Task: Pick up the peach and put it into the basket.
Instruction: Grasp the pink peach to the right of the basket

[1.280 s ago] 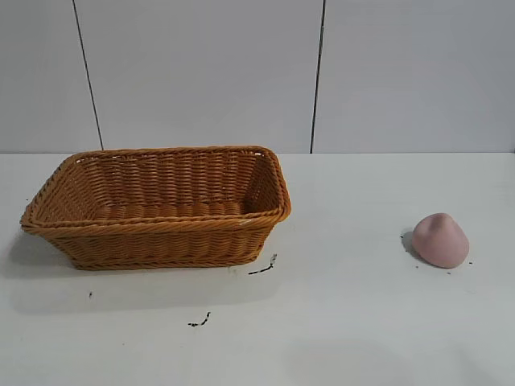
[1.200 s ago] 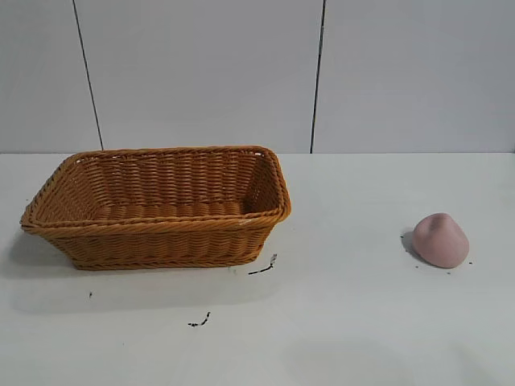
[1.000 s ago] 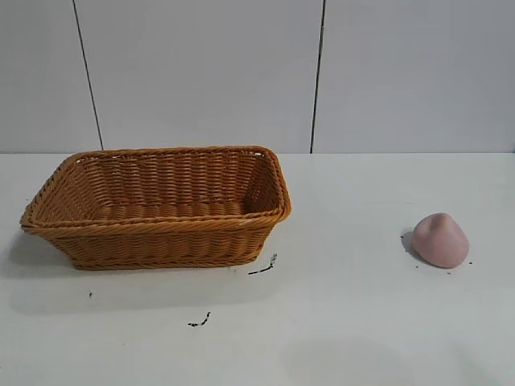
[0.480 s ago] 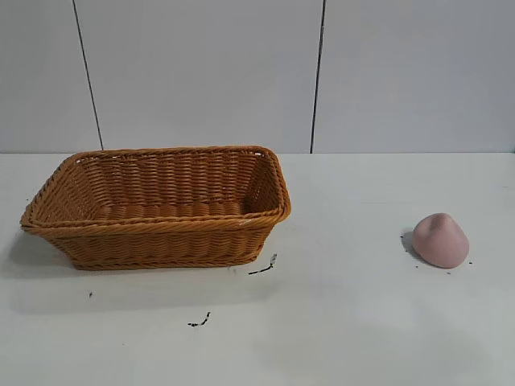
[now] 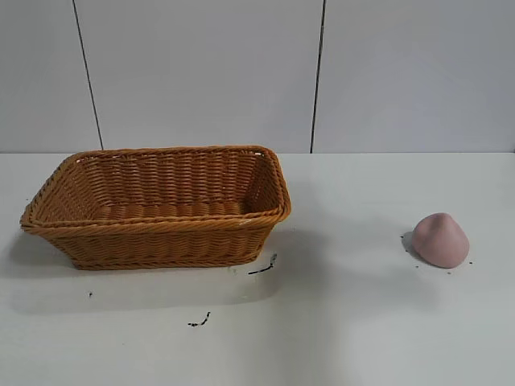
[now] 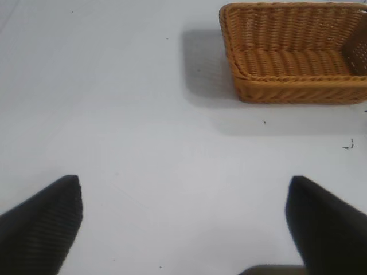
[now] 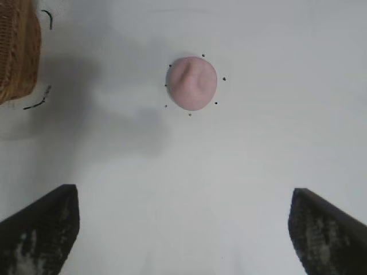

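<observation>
The pale-pink peach lies on the white table at the right; it also shows in the right wrist view, ahead of my right gripper, which is open, empty and well short of it. The orange-brown wicker basket stands at the left and looks empty; its corner shows in the right wrist view. My left gripper is open and empty over bare table, away from the basket. Neither gripper shows in the exterior view.
Small dark marks lie on the table by the basket's near right corner and further forward. Tiny dark specks ring the peach. A grey panelled wall stands behind the table.
A soft shadow has spread over the table between the basket and the peach. The peach and the basket have not moved.
</observation>
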You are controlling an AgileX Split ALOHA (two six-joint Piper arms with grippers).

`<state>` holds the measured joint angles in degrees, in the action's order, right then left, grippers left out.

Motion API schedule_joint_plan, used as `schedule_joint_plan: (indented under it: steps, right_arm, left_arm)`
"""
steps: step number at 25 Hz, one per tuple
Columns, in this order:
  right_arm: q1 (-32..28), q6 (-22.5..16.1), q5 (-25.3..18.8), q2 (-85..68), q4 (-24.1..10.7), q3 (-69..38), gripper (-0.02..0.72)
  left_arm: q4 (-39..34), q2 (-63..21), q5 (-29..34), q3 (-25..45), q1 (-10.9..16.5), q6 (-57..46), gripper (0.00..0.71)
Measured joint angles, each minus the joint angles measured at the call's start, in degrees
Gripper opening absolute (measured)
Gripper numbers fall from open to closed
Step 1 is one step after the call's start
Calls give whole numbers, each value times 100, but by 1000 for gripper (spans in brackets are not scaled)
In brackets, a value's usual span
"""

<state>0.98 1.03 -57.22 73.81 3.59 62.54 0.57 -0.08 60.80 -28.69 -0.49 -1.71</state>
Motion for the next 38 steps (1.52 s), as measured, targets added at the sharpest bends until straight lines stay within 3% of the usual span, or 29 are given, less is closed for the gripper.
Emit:
schedule_joint_plan:
  steps: [8,15,22,29,38]
  right_arm:
    - [46,127,43,2199,-32,1156,688]
    - [320,439,460,3095,-33,1340,695]
    - [320,285,944,3507,-359,1340,696]
    - [293,195,1264,4002,-359,1340,696]
    - [293,76,1369,4501,-359,1340,696]
  left_arm:
    - [0,0,0,0,0,0,693]
    - [0,0,0,0,0,0,693]
    - [0,0,0,0,0,0,693]
    - [0,0,0,0,0,0,693]
    - [0,0,0,0,0,0,693]
